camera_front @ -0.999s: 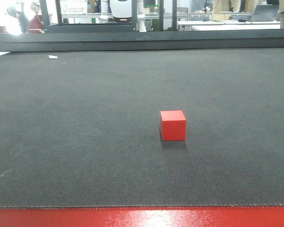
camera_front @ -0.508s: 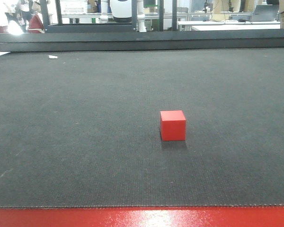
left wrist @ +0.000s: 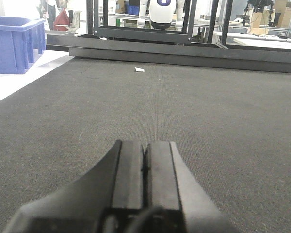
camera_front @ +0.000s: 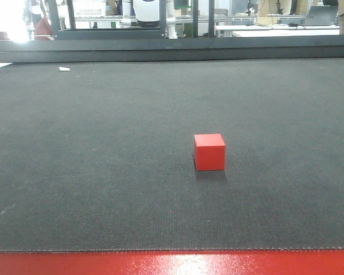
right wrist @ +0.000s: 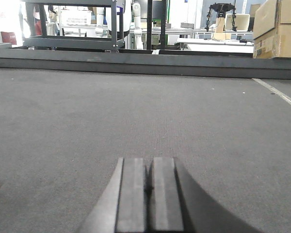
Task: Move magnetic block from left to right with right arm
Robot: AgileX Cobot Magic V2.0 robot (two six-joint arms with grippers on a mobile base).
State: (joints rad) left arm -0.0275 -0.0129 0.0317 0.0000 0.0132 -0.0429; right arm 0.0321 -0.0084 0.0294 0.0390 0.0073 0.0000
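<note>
Right tool (right wrist: 149, 166) closed | magnetic block (camera_front: 209, 152) resting on black mat (camera_front: 103, 114) | apart

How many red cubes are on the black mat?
1. The cube sits near the middle of the mat, untouched; the right wrist view shows its edge at far left. None seem hidden.

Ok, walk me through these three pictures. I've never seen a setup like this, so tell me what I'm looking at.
This is a two-armed robot working at a dark mat. The front view looks across the mat from outside, and neither arm shows there. The other two pictures come from cameras on the wrists, each looking forward from its own arm. The left arm's fingers and the right arm's fingers are pressed shut, holding nothing. A small red block sits on the mat, untouched. A white scrap lies far back.
</note>
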